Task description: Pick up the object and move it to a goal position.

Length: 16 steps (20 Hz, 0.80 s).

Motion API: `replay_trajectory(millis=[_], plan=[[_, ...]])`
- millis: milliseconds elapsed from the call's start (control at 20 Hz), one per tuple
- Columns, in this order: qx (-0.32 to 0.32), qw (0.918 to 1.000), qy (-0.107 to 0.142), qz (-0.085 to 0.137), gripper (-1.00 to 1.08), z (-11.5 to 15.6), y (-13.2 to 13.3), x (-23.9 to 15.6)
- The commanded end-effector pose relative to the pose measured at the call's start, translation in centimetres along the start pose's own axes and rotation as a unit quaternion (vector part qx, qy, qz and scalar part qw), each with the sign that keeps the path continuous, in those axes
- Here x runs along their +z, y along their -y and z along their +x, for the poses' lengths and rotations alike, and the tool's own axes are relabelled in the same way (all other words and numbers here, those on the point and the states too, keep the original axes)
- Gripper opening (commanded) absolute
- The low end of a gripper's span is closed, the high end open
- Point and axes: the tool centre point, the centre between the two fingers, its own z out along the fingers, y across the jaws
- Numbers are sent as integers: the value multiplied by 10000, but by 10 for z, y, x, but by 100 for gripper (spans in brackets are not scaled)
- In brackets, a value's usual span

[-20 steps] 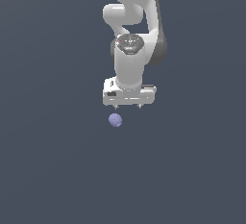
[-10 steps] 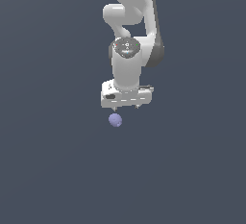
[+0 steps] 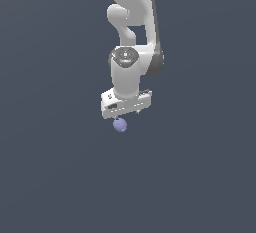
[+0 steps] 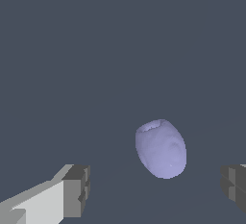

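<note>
Lavender-blue ball (image 4: 161, 148) unmarked, between spread fingers (image 4: 76, 191) of gripper (image 4: 156, 192), ungrasped.

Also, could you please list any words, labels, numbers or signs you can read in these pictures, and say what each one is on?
None: no readable text in either view.
The ball is plain lavender-blue with no markings.
The hand and the white arm carry no label, brand or number.
The dark grey background is bare.

end effector (image 3: 123, 119) | moved toward exterior view's left | now above ball (image 3: 120, 125)
</note>
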Motion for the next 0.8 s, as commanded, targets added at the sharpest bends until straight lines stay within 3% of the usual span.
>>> replay_trajectory(millis=[0,750], plan=[[-305,9995,-14,-12,100,-2,-5,7],[-1764,9843,-78,-62,100,-15,-27,40]])
